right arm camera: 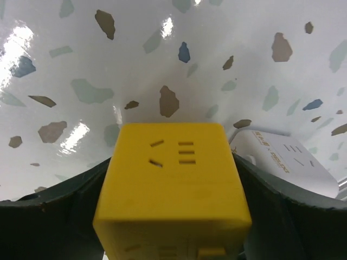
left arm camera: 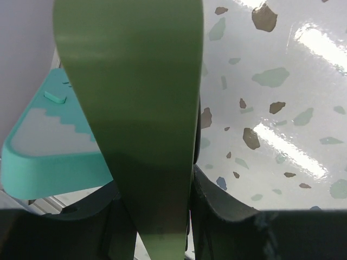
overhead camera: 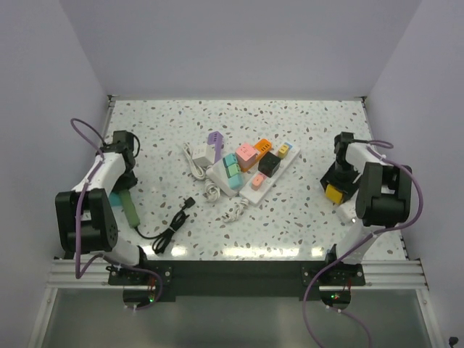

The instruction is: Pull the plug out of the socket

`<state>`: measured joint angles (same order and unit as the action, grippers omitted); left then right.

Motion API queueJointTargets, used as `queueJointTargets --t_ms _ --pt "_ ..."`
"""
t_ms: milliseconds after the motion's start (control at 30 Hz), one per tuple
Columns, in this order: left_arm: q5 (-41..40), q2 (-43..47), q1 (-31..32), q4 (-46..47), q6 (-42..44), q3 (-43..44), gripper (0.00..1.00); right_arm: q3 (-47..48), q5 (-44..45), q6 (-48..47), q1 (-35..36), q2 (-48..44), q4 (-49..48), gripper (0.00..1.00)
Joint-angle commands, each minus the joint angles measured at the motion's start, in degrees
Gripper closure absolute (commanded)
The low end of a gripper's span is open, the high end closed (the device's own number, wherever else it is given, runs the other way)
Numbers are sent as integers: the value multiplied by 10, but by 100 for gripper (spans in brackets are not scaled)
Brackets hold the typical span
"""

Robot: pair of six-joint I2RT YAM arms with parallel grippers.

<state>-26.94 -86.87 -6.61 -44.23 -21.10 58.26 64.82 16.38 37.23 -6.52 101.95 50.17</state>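
The right claw (right arm camera: 172,168) has its jaws either side of a yellow cube adapter (right arm camera: 171,208), the dark pads (right arm camera: 65,206) against or very nearly against its flanks; whether they press on it or stand slack I cannot tell. It sits near the right edge of the table (overhead camera: 304,123), just beside a white adapter (right arm camera: 282,157) and well apart from the white power strip (overhead camera: 253,196) in the middle, so this plug looks to be off its socket. The left claw (left arm camera: 154,192) is clamped on an olive-green power strip (left arm camera: 130,81) at the left edge, with a teal adapter (left arm camera: 49,146) beside it and a black cord (overhead camera: 170,230) trailing toward the near edge. A pink plug (overhead camera: 246,153), a small yellow plug (overhead camera: 262,148) and a black cube plug (overhead camera: 269,164) sit on the white strip. Two risks: let go clear of the surface, the yellow cube may tumble onto the white adapter; and nothing pins the white strip, so pulling a tight plug could lift it whole and scatter its neighbours
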Motion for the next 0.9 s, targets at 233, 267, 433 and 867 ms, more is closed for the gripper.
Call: queueJointTargets --t_ms 233,267,433,867 --pt "-18 20 -9 -1 4 26 20 52 2 6 -3 -112 44 2" --pt "-12 28 -9 -4 1 32 18 58 -3 4 -3 -119 49 2" --pt "75 70 -7 -7 -3 55 5 88 -22 -20 -2 -165 71 2" --pt "347 181 118 33 -27 99 0 159 -154 -52 187 -191 19 2"
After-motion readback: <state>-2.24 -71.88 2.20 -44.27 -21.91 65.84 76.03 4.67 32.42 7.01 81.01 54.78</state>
